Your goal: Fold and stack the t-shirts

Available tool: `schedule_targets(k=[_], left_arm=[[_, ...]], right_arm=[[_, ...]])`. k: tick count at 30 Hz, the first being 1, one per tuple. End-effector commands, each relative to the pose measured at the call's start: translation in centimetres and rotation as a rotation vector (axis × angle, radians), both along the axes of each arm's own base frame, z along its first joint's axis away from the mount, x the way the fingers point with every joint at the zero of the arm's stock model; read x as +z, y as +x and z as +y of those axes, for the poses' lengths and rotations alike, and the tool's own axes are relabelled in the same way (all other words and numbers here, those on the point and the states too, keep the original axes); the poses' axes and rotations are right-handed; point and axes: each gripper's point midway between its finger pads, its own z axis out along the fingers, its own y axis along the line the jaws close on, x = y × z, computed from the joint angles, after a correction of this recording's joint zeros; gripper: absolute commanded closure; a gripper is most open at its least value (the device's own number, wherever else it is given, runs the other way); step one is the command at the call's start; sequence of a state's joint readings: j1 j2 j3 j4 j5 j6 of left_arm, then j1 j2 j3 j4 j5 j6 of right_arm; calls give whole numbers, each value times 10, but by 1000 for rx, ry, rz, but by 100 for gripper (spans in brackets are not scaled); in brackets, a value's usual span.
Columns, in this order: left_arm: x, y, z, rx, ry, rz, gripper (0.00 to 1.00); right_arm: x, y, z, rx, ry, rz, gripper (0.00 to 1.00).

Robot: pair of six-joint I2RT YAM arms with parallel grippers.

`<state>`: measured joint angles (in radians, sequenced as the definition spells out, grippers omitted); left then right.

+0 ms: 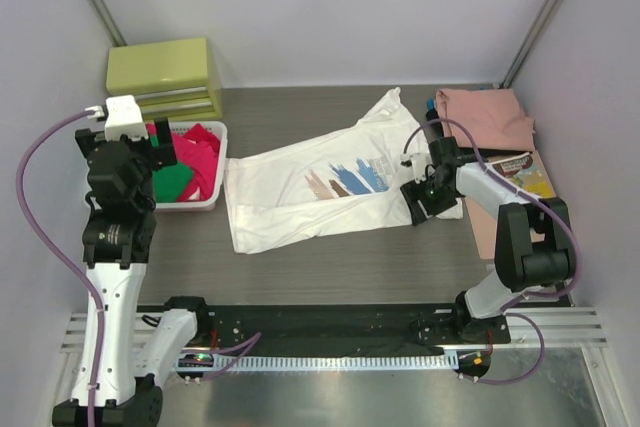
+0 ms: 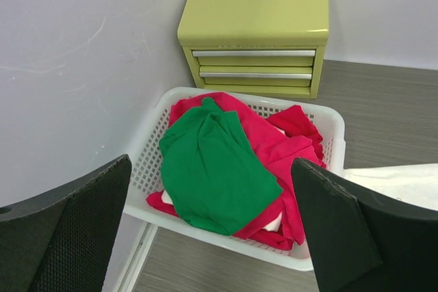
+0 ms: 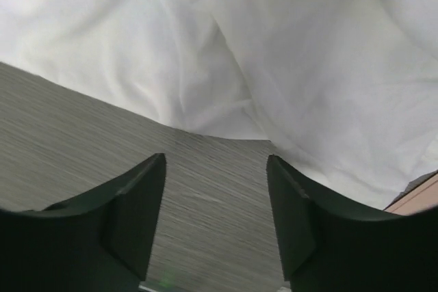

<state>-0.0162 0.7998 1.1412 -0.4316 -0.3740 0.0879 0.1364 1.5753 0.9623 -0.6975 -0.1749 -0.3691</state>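
The white t-shirt [image 1: 320,182] with the blue, brown and pink print is lying spread and somewhat rumpled in the middle of the dark table [image 1: 350,262], its print facing up; the right gripper [image 1: 418,202] is sitting low at the shirt's right edge, its 2 fingers spread apart and gripping nothing; in the right wrist view the gripper [image 3: 215,169] is showing bare table between the fingertips, with white cloth [image 3: 274,46] just beyond them.

The left gripper [image 1: 165,147] is hanging above the white basket [image 1: 222,162] at the table's left side, jaws wide and empty; the left wrist view is showing a green t-shirt [image 2: 212,169] bundled on top of red and magenta t-shirts [image 2: 274,145] inside the basket [image 2: 335,124].

A salmon-pink t-shirt [image 1: 485,117] is lying folded at the far right corner, partly over a thin book [image 1: 525,172]; a yellow-green drawer box [image 1: 165,72] is standing behind the basket.
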Motion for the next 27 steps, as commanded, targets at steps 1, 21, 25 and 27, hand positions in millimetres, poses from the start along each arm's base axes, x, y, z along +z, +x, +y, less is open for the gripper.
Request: schedule_targets(k=[1,21,25,27], left_arm=[[14,-7,4,12,18,-45,0],[-9,2,-3,-30,-1,-2,0],[-9,2,-3,-30,-1,-3,0],[-8,1,-2,-26,5,-4,0]], right_arm=[[52,45,16,-14,86,-249,24],[-4,102,20,-139,59,-151,0],[-16,91,19,-144,49,-115,0],[-20,82,16,-140,35,-103,0]])
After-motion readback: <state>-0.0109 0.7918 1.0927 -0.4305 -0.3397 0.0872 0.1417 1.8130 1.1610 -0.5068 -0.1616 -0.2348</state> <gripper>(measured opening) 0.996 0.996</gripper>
